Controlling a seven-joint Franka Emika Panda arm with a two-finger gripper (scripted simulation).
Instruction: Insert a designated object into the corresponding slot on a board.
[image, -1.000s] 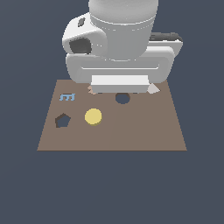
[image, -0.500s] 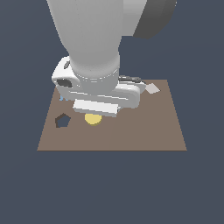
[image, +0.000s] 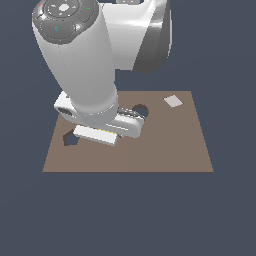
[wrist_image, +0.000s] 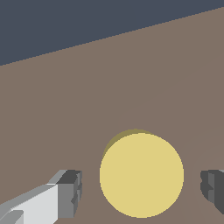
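Observation:
In the wrist view the yellow round disc (wrist_image: 141, 175) lies flat on the brown board (wrist_image: 131, 87). My gripper (wrist_image: 142, 189) is open, with one finger (wrist_image: 70, 192) on each side of the disc and a gap between each finger and the disc. In the exterior view my hand (image: 97, 132) is low over the board (image: 165, 145) and hides the disc. The dark round hole (image: 141, 109) shows partly behind the hand, toward the exterior view's right.
A dark pentagon-shaped hole (image: 71, 139) sits just to the exterior view's left of my hand. A whitish piece (image: 173, 101) lies at the board's far right corner. The arm's bulk (image: 85, 60) hides the board's far left part.
The arm has swung from the board's far side over to the disc and come down low. The disc, visible earlier in the exterior view, is now hidden under the hand.

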